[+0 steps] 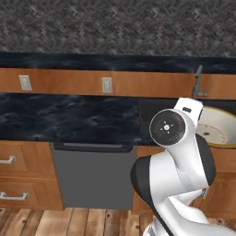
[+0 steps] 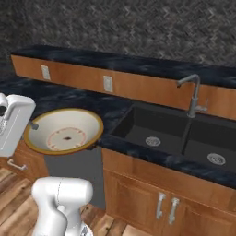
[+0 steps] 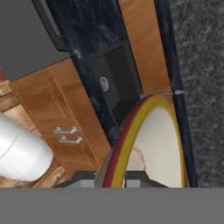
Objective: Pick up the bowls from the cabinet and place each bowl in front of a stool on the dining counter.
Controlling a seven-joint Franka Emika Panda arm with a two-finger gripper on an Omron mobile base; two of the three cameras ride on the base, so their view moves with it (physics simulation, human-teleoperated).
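Bowl: the wide cream-beige bowl [image 2: 64, 131] with the darker rim is up in the air, held roughly level so its inside faces up, hanging over the near edge of the black marble counter [image 2: 69, 99], just left of the sink [image 2: 156, 129].
Gripper: the gripper [image 3: 114, 177] is pinched almost fully together on the bowl's rim; in the hand view the yellow-and-red rim runs straight up from between the finger tips.
Grip worry: it's an edge hold on a broad, shallow dish, so the weight sits well off to one side. My guess is a quick swing could make the bowl pivot or slide out of the pinch.
Clearance worry: the bowl's edge looks close to the counter lip, and the faucet [image 2: 193, 94] stands to its right. A turn that way could clip it, I reckon.
Below: dishwasher front [image 1: 94, 177] and wood floor [image 1: 69, 223] lie underneath, so a drop would land hard.
Arm: the white arm [image 1: 177, 161] is folded tight near the bowl, so the elbow may crowd it when turning.
Task status: this bowl is carried, not yet placed; no stool or dining counter to be seen from here.
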